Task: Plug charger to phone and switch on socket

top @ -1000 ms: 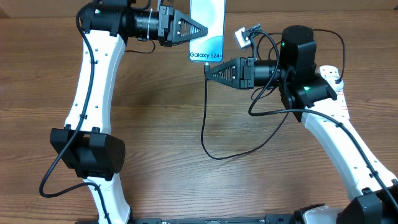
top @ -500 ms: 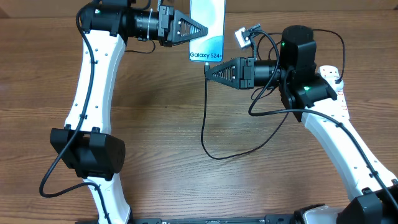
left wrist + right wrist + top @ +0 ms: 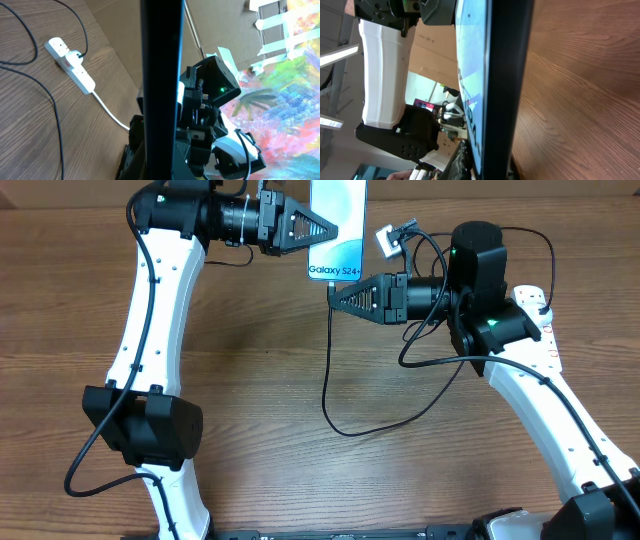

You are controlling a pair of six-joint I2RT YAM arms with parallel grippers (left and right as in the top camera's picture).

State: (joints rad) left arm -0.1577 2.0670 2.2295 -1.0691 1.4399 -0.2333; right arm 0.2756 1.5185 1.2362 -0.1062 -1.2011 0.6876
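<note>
From overhead, left fingers [image 3: 305, 227] clenched on phone [image 3: 345, 250], right fingers [image 3: 355, 293] clenched on charger [image 3: 327, 380]; socket [image 3: 70, 62] plain only from left wrist.

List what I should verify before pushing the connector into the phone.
1. Left gripper shut on the phone: ok.
2. Right gripper shut on the charger near its tip: ok.
3. Tip lined up with the phone's port: cannot tell, hidden.
4. Charger slack on the table: ok, loose loop.
5. Charger's plug seated in the socket: ok.
6. Socket switch on: cannot tell.
</note>
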